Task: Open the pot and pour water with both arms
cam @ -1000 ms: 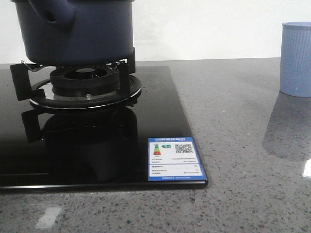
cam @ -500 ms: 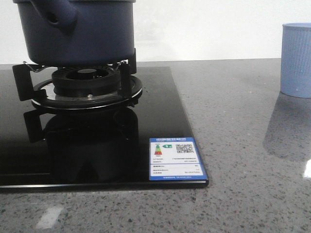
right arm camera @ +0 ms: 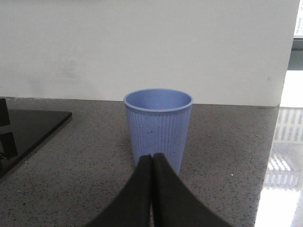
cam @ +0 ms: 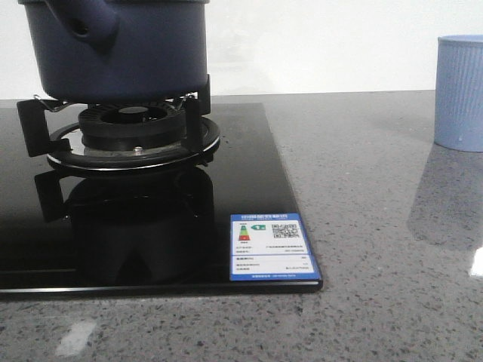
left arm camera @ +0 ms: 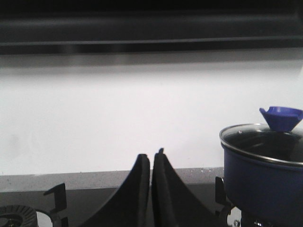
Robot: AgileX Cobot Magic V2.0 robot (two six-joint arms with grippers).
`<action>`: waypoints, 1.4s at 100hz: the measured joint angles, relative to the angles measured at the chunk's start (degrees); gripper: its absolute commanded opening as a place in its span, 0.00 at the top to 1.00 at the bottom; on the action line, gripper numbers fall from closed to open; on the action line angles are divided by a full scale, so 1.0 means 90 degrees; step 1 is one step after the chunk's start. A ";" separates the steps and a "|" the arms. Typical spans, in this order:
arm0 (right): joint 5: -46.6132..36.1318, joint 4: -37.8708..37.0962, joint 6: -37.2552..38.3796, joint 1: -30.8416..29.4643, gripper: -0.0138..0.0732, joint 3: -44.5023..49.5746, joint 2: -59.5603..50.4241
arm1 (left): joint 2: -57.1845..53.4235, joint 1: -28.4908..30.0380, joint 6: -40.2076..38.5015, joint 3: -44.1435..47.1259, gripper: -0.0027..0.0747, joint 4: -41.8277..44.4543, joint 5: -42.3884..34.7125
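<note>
The pot [cam: 117, 49] stands on the burner [cam: 132, 136] at the right of the stove top [cam: 249, 188], with the cup [cam: 460, 90] well apart on the counter [cam: 377, 226] to its right.

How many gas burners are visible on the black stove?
2. One burner sits under the pot in the front view. A second burner shows at the edge of the left wrist view, away from the pot. More may lie out of view.
</note>
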 measured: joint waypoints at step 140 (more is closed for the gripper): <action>0.0053 0.0039 -0.0011 0.0000 0.92 0.0000 -0.0010 | -0.0572 -0.0012 -0.1518 0.1757 0.99 0.1627 0.0691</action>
